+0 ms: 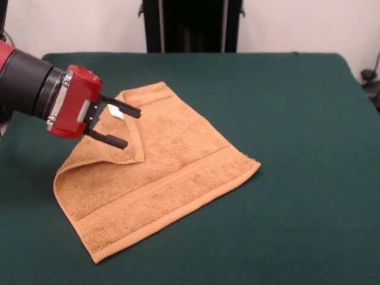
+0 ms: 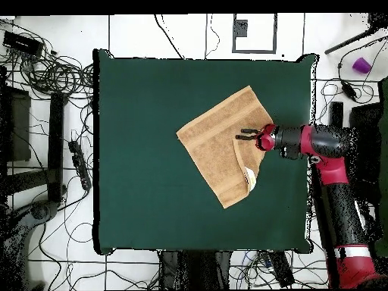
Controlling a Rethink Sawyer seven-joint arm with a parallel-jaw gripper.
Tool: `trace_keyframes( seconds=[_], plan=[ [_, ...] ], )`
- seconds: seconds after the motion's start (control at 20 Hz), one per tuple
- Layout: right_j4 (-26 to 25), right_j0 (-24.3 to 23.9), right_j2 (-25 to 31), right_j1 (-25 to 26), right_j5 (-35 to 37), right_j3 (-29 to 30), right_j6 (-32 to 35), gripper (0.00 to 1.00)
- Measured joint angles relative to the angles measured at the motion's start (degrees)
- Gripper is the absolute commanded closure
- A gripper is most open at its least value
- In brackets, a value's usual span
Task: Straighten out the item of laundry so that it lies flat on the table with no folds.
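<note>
1. Looking from the front, the towel [image 1: 157, 172] lies on the green surface [image 1: 297, 148], one corner flap [image 1: 122, 133] doubled over onto it with the white label [image 1: 116, 113] showing. The hand [image 1: 130, 127] hovers at that flap, its two fingers spread with nothing between them, likely placed to take the fold and peel it back.
2. Looking from overhead, the towel [image 2: 223, 144] sits right of centre; the hand [image 2: 244, 135] reaches in from the right edge. Cables [image 2: 53, 72] lie on the floor off the surface; nothing blocks the unfolding.
</note>
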Motion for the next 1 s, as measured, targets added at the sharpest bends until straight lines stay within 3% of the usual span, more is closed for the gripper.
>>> trace_keyframes(
  seconds=[1.0],
  plan=[
    [-0.23, 3.86, 0.54, 4.26, 7.38, -7.24, -0.02, 0.00]
  ],
)
